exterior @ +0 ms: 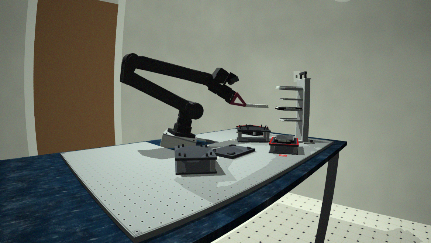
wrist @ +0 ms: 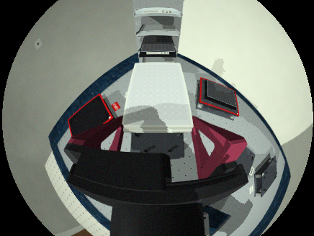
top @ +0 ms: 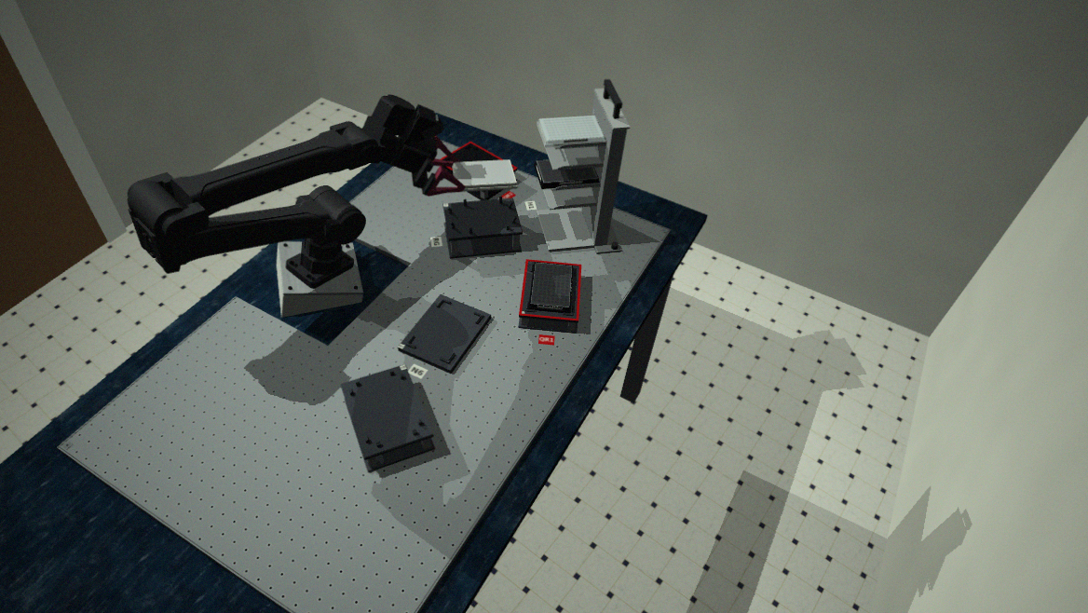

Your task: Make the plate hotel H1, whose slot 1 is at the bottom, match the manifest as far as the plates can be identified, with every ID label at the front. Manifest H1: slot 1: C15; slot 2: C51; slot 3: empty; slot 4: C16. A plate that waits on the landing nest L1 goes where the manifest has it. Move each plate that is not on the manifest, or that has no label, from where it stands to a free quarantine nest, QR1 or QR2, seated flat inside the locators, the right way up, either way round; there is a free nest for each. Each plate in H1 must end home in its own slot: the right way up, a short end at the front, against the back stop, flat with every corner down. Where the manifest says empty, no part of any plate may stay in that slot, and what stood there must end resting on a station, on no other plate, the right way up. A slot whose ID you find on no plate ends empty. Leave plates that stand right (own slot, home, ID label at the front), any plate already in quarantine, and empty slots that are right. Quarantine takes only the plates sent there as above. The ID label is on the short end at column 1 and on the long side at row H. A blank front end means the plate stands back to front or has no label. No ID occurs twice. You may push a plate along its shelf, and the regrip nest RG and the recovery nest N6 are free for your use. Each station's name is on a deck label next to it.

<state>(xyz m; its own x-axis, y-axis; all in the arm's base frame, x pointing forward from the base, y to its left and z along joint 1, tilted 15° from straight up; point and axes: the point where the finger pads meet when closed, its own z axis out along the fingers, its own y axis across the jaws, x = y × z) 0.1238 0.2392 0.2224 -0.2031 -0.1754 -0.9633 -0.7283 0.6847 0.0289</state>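
My gripper (top: 455, 176) is shut on a white plate (top: 491, 174) by one short end and holds it level in the air, above the landing nest (top: 482, 225). The plate's far end points at the plate hotel H1 (top: 596, 170), a gap away. In the side view the plate (exterior: 257, 105) hangs about level with the third shelf. In the hotel (exterior: 297, 106), the top slot holds a white plate (exterior: 286, 86) and the third slot holds a black plate (exterior: 286, 108). The second and bottom shelves look bare. In the wrist view the held plate (wrist: 155, 97) lies between the red fingers. I can read no label.
A black plate sits in the red-edged quarantine nest QR1 (top: 550, 289). The other red-edged nest (wrist: 88, 116) lies bare behind the gripper. The flat regrip nest (top: 445, 332) and the block nest N6 (top: 389, 416) stand nearer the front, both bare.
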